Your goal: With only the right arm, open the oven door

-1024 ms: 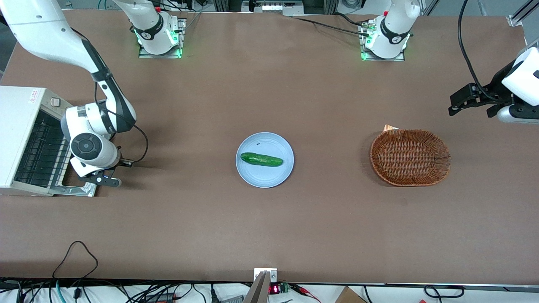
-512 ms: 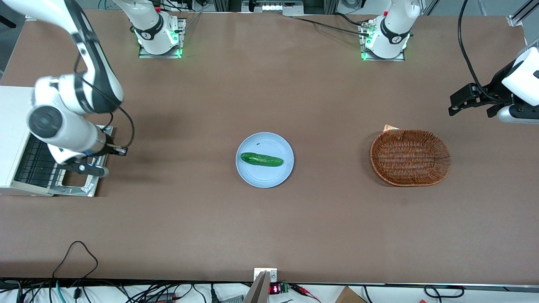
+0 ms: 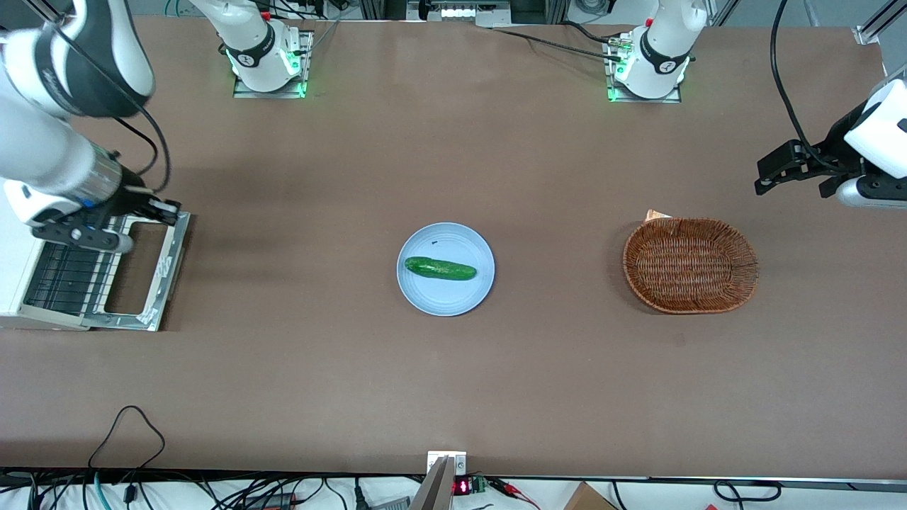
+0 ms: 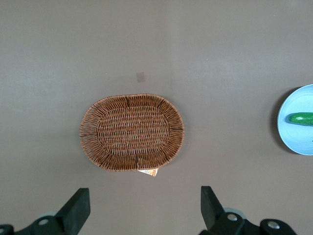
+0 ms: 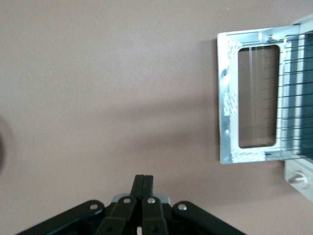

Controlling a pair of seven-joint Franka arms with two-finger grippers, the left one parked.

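1. Broadly, we see a wide brown table with a matte, plain top; two arm bases with green lights stand along its edge farthest from the front camera, and cables and a small red display lie along the nearest edge.

2. Near the table's middle we find a pale blue plate carrying a green cucumber laid lengthwise along the table. Toward the parked arm's end sits an oval wicker basket with a scrap of paper peeking from under its rim.

3. At the working arm's end stands the oven, its mouth facing the table's middle and its dark wire rack showing inside.

4. We see the oven door folded fully down, lying flat on the table in front of the oven, shiny silver inner face up. Its long axis runs from the front camera's edge of the table toward the arm bases, and its free edge points toward the plate. In the right wrist view the door shows as a bright frame around a window through which the brown table appears.

5. The right arm reaches over the oven, and its gripper hangs above the hinge side of the door and the rack, clear of both as far as we can judge.

6. In the right wrist view the gripper has its two fingers pressed together with nothing between them.
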